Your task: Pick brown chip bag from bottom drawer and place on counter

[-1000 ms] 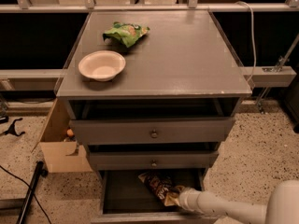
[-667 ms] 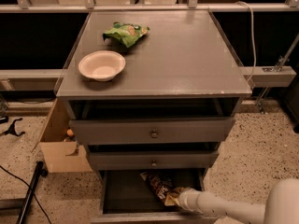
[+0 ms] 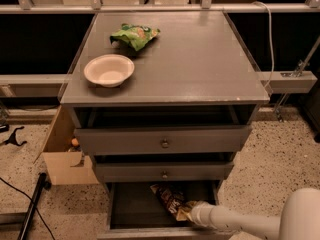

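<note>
The brown chip bag [image 3: 169,199] lies inside the open bottom drawer [image 3: 135,211], at its right middle, with a tan-yellow end toward the front. My white arm reaches in from the lower right. My gripper [image 3: 187,211] is in the drawer at the bag's near end, hidden behind the wrist and bag. The counter [image 3: 200,59] is the grey top of the cabinet above.
A white bowl [image 3: 109,70] and a green bag [image 3: 135,35] sit on the counter's left part. Two knobbed drawers [image 3: 164,143] stand slightly open above the bottom one. A cardboard box [image 3: 62,161] stands on the floor at the left, with a black cable beside it.
The bag's far end has shifted slightly in the drawer. The arm has barely moved.
</note>
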Available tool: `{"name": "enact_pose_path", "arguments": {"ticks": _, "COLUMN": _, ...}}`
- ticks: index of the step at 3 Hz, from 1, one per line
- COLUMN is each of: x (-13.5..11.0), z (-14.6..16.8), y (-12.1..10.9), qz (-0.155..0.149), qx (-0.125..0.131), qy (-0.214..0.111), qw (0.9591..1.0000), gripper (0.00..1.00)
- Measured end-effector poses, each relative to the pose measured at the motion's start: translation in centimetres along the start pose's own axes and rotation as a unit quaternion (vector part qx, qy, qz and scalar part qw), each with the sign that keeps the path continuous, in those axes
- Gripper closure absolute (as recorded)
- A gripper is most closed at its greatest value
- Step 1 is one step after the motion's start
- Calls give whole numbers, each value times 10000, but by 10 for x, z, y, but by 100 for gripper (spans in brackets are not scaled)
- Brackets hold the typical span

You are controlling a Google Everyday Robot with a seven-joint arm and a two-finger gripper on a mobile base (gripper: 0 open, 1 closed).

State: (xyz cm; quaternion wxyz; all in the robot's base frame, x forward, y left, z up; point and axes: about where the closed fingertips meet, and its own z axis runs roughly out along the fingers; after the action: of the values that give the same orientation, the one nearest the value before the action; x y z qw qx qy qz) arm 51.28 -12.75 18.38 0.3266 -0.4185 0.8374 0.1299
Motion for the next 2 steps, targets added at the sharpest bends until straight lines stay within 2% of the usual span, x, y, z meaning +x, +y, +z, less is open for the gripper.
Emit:
{"name": "enact_pose_path", "arguments": {"ticks": 1, "x": -11, "z": -12, "y": 4, "qz": -372, "qx": -134, "qy": -212, "qw": 9990, "gripper": 100}}
{"name": "enact_pose_path", "arguments": {"ticks": 2, "x": -21, "z": -30, "y": 9, "qz": -732, "qx": -311, "qy": -373, "qw": 9961, "gripper": 100}}
